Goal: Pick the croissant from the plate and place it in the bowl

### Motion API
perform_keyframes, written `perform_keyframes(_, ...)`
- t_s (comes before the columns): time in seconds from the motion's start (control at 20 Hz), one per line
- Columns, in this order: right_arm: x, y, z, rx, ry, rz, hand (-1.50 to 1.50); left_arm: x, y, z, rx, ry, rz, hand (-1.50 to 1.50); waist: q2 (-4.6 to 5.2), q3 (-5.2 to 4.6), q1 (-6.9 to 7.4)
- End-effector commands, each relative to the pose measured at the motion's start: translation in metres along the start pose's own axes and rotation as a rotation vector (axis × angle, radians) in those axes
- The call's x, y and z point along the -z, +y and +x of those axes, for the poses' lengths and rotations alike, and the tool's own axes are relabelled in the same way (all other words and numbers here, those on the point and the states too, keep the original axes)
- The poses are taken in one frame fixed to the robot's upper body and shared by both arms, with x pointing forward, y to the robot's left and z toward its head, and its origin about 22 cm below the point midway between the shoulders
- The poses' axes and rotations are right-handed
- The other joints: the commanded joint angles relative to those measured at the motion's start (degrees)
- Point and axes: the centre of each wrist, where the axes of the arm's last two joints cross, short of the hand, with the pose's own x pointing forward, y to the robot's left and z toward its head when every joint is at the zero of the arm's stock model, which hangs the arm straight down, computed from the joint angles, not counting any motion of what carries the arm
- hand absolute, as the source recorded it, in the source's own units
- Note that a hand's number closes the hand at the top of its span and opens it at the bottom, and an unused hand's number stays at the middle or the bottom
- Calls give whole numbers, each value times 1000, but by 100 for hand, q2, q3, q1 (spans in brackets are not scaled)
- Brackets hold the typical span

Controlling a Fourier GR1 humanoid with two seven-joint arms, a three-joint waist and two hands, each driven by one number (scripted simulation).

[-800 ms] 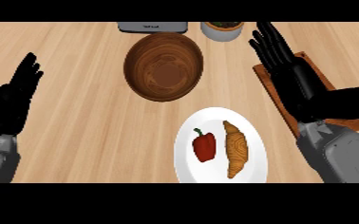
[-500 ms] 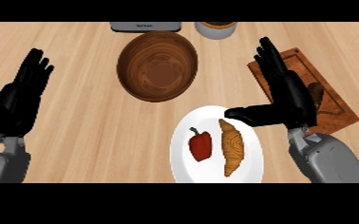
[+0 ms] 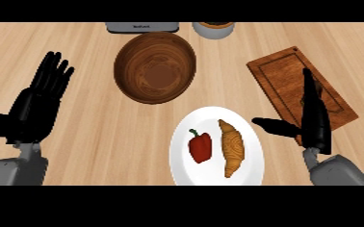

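A golden croissant (image 3: 230, 147) lies lengthwise on the right half of a white plate (image 3: 217, 178) near the counter's front edge. A red pepper (image 3: 200, 145) sits beside it on the plate's left half. The brown wooden bowl (image 3: 156, 67) stands behind the plate, empty. My right hand (image 3: 314, 119) is open, turned edge-on just right of the plate, fingers straight and pointing away, thumb stretched toward the croissant without touching it. My left hand (image 3: 39, 103) rests open at the left edge, fingers up.
A wooden cutting board (image 3: 284, 75) lies at the right, partly under my right hand. At the counter's back edge stand a grey appliance (image 3: 143, 27) and a grey plant pot.
My right hand has moved down and turned edge-on beside the plate, thumb now pointing at the croissant. The left hand has shifted slightly inward. The view has tilted a little.
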Motion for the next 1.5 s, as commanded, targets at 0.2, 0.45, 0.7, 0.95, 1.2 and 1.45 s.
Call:
perform_keyframes(0.2, 25, -19, 43, -422, 134, 124, -150, 0, -3, -11, -45, -7, -45, 0, 20, -7, 135)
perform_keyframes(0.45, 12, -1, 42, -664, 378, 519, -150, 2, -9, -2, -51, -10, -102, 0, 53, -21, 373)
perform_keyframes(0.7, 15, 8, 100, -777, 467, 731, -150, 8, -4, 2, -28, -9, -75, 0, 38, 0, 341)
perform_keyframes(0.95, 29, 19, 141, -752, 520, 769, -150, 13, 0, -6, -39, -12, -48, 0, 53, 19, 195)
perform_keyframes(1.2, 25, 27, 143, -706, 560, 755, -150, -12, 8, -5, -35, -23, -56, 0, 10, 28, 175)
perform_keyframes(1.45, -1, 61, 143, -726, 567, 807, -150, -3, 4, -3, -33, -20, -35, 0, -2, 25, 101)
